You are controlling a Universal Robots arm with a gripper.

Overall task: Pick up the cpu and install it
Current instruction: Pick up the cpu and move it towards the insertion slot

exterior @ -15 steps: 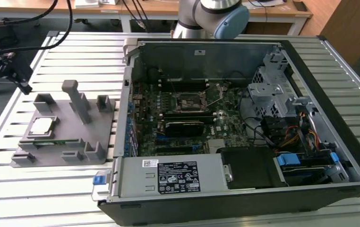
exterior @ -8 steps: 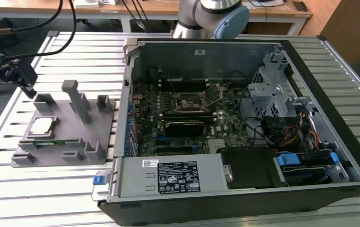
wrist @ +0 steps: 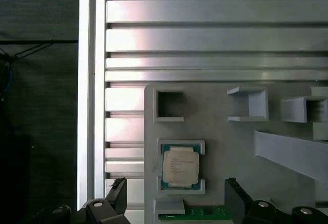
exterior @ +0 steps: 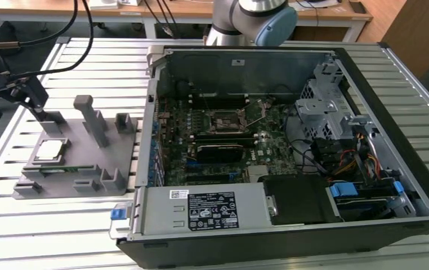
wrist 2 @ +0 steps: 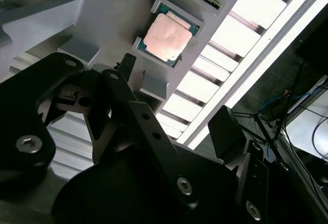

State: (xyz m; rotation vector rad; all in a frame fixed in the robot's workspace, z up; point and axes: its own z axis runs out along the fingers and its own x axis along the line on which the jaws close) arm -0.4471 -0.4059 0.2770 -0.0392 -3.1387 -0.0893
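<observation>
Nearest the second wrist camera is the gripper (wrist 2: 175, 90), its black links and screw heads in the foreground. Its fingers (wrist: 234, 196) stand well apart and hold nothing. They hang over the grey holder block (wrist: 220, 142), clear of the cpu (wrist: 180, 166).

The cpu lies flat, metal lid up, in a shallow pocket near one edge of the holder block. Raised lips hold two opposite sides of the chip, and the other two sides are open. A green circuit strip (wrist: 197, 212) sits in a slot just beside the pocket.

Assessment: the cpu should be light, thin and stiff. Its lid is smooth and likely slippery, and the underside and corners are probably fragile. The soundest hold is on the two open edges, squarely and with modest force. The lid face offers no purchase.

The worktop (exterior: 64, 225) is made of grooved aluminium slats, bright and reflective. The holder block stands toward the worktop's edge at the exterior view's left. The open computer case (exterior: 394, 73) lies just beside it and takes up most of the rest of the worktop. Inside the case, the motherboard (exterior: 275, 129) carries the black socket (exterior: 226, 121) near its middle, with tall case walls and drive cages around it.

Beyond the worktop's far edge are a wooden desk (exterior: 184, 10) and hanging cables (exterior: 79, 39).
</observation>
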